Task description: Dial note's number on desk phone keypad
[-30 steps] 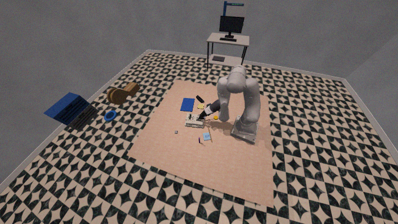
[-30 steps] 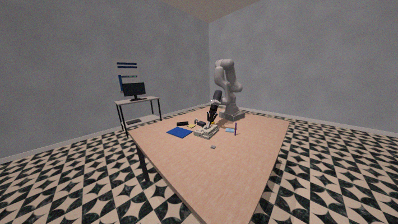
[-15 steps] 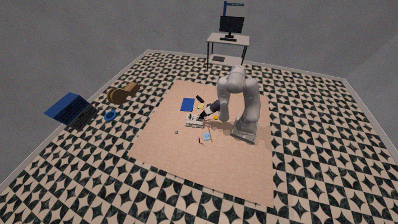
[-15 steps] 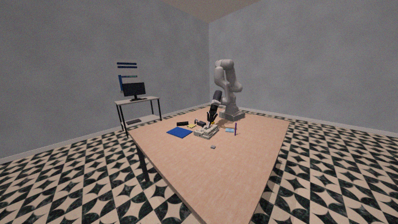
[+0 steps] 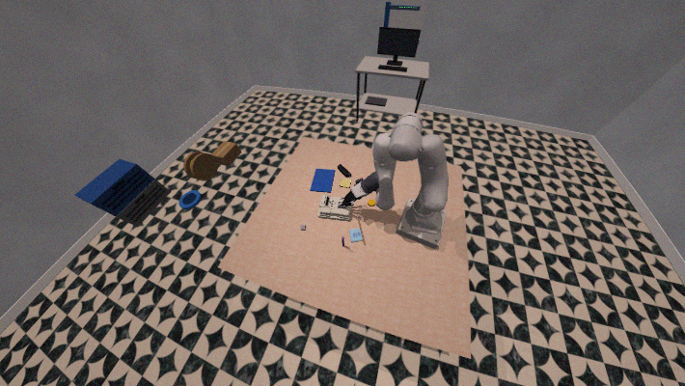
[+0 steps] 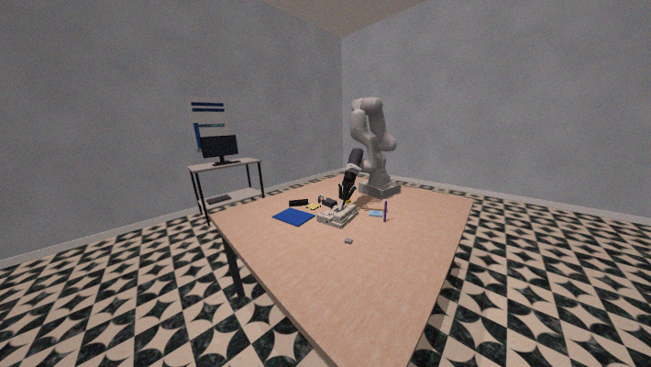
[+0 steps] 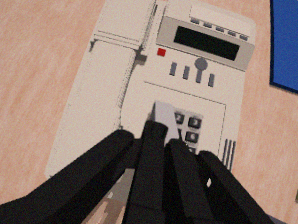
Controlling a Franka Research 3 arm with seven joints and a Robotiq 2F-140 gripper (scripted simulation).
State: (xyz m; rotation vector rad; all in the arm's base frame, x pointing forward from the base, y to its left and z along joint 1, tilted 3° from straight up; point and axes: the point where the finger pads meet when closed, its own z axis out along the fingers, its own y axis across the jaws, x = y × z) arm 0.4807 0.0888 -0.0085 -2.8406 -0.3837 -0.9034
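Observation:
The white desk phone (image 7: 160,76) lies on the wooden table, also in the top view (image 5: 335,207) and the exterior view (image 6: 338,215). Its handset (image 7: 107,76) rests in the cradle on the left side. A dark display (image 7: 208,43) is at the top and the keypad (image 7: 182,125) is below it. My gripper (image 7: 159,115) is shut with its black fingers together, and the tips are down on the keypad's left part, covering several keys. It shows in the top view (image 5: 346,203) too. A yellow note (image 5: 345,182) lies behind the phone.
A blue pad (image 5: 322,179) lies left of the note, with a black object (image 5: 343,170) behind it. A light-blue card (image 5: 356,235), a purple pen (image 5: 342,241), a small grey block (image 5: 303,227) and a yellow disc (image 5: 371,203) lie around the phone.

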